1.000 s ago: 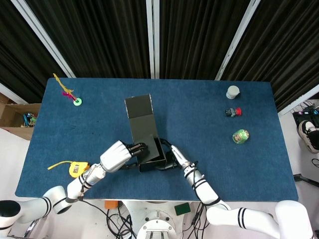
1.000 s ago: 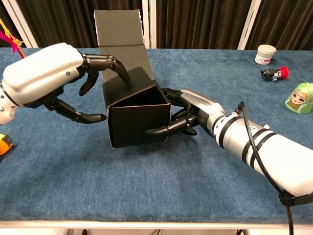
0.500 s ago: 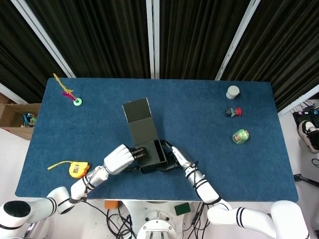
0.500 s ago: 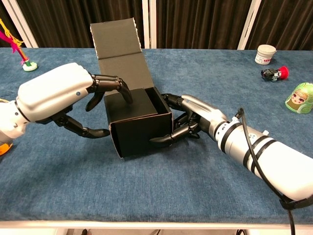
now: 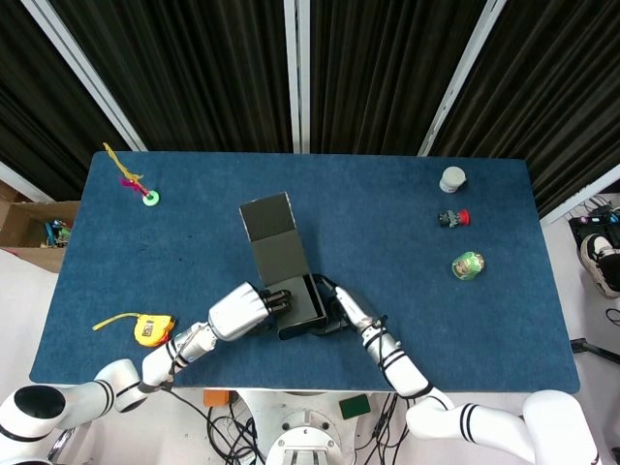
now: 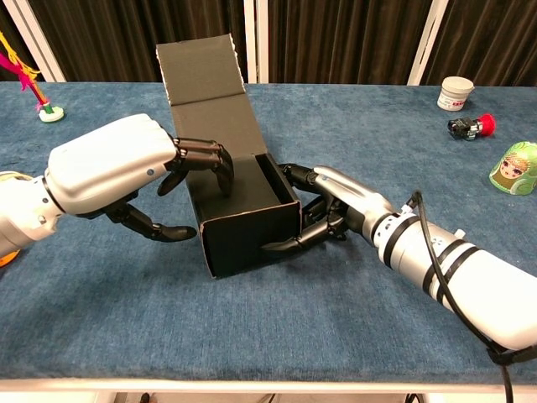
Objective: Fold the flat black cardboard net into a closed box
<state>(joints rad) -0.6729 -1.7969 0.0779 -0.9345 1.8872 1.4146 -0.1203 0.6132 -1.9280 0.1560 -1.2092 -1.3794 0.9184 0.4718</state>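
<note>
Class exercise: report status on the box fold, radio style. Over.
Right hand grips the black box, left hand's fingers over its top panel. Lid flap stands open. Nothing in the way.

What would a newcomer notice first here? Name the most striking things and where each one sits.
The half-folded black cardboard box stands near the table's front edge, its lid flap raised open behind it. The left robot hand has its fingers over the box's top panel, while the right robot hand presses against its right side. On the blue table, small toys lie far right.
</note>
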